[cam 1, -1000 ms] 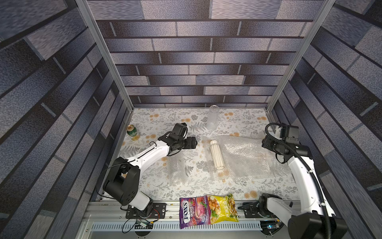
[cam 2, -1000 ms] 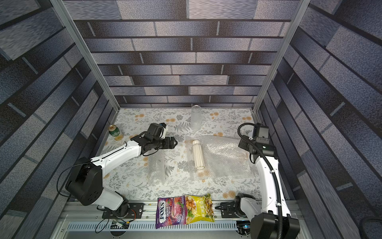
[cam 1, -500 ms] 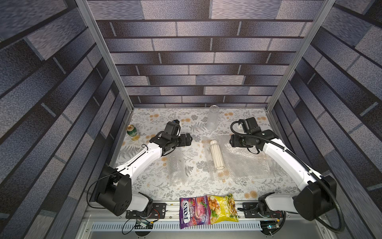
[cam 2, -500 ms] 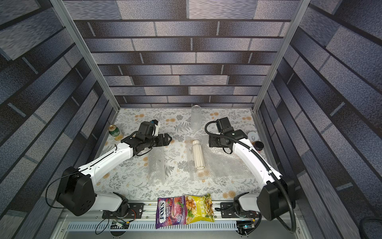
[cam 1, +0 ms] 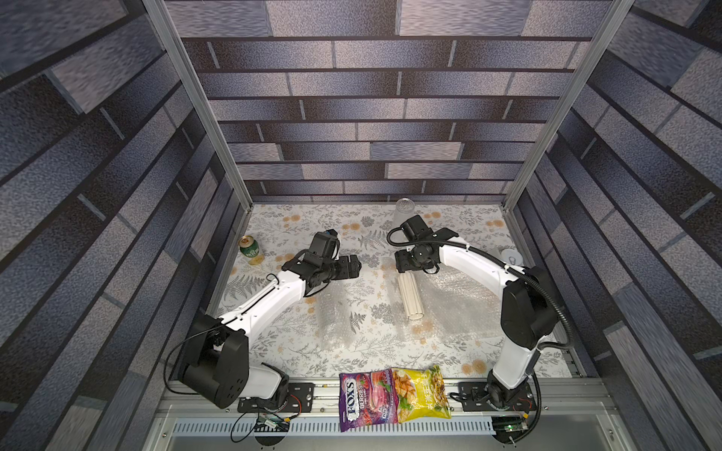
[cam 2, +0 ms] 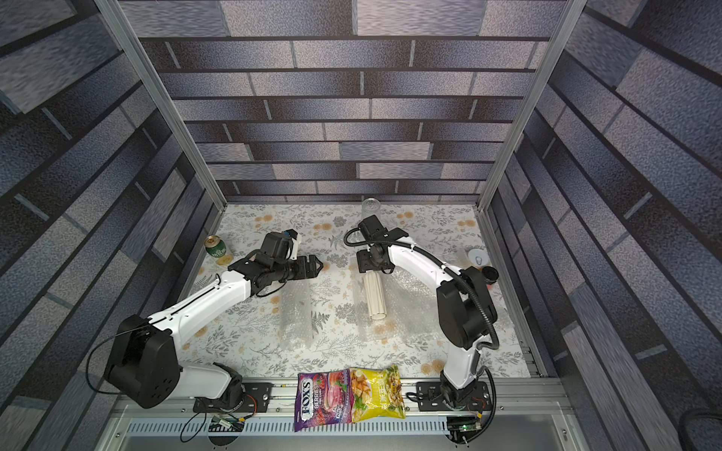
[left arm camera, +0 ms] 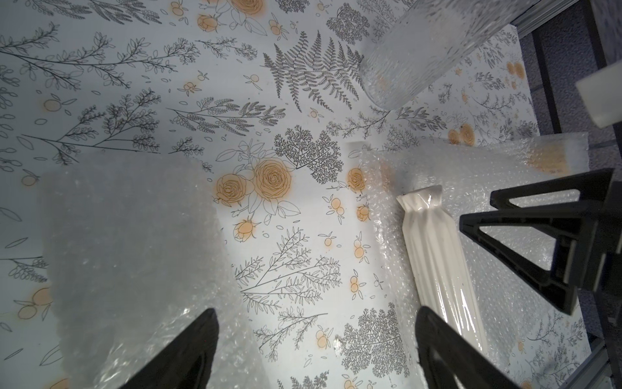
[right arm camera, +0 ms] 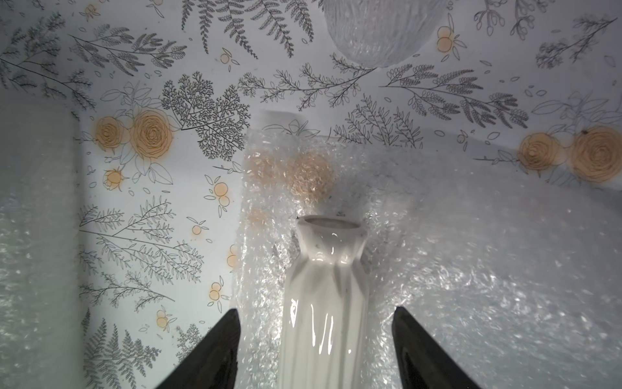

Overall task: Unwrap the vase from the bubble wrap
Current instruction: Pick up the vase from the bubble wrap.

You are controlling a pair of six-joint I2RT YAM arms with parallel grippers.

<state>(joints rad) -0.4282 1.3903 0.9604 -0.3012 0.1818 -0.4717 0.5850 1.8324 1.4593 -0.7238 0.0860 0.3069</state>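
The right gripper (right arm camera: 315,310) hangs low over the vase (right arm camera: 324,262) with its jaws spread wide, one on each side of the glossy white body and neither touching it; it holds nothing. The vase lies bare on its side on a flattened sheet of bubble wrap (right arm camera: 488,269), near that sheet's edge, its mouth pointing toward a clear textured glass (cam 1: 404,209) at the back of the table (cam 1: 297,218). In both top views the left gripper (cam 1: 353,267) hovers above the floral table, apart from the vase; in the left wrist view its jaws stand wide apart and empty. Below it lies a second bubble wrap sheet (cam 1: 336,320), bunched and separate. A green can (cam 1: 249,246) stands by the left wall; two snack bags (cam 1: 394,394) rest on the front rail.
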